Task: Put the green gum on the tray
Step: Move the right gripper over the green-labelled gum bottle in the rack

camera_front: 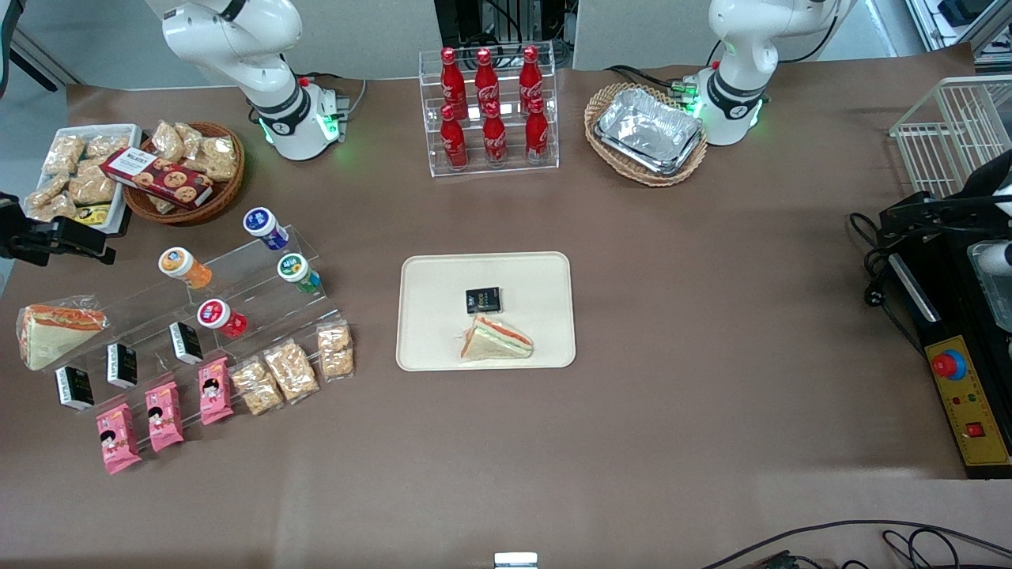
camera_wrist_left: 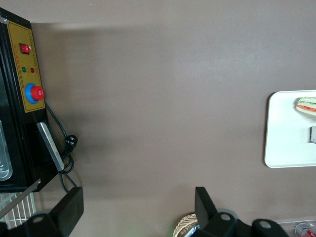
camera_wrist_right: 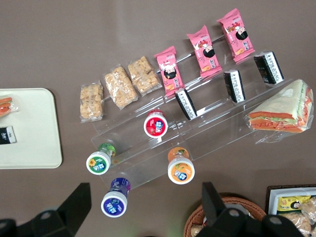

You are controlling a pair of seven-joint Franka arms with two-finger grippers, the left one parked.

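Observation:
The green gum [camera_front: 296,271] [camera_wrist_right: 100,160], a small green bottle with a white-rimmed lid, rests on a clear stepped stand [camera_front: 237,304] toward the working arm's end of the table. The cream tray [camera_front: 431,273] [camera_wrist_right: 29,143] lies mid-table and holds a wrapped sandwich [camera_front: 496,340] and a small black packet [camera_front: 483,300]. My gripper [camera_front: 95,246] [camera_wrist_right: 145,187] hangs open and empty above the table's edge at the working arm's end, well apart from the gum and higher than the stand.
On the stand with the gum are a blue-lidded bottle [camera_front: 265,227], an orange one [camera_front: 183,267], a red one [camera_front: 220,318], black packets and a sandwich [camera_front: 55,332]. Pink and cracker packets [camera_front: 292,370] lie nearer the camera. A snack basket [camera_front: 186,170] and cola rack [camera_front: 490,111] stand farther back.

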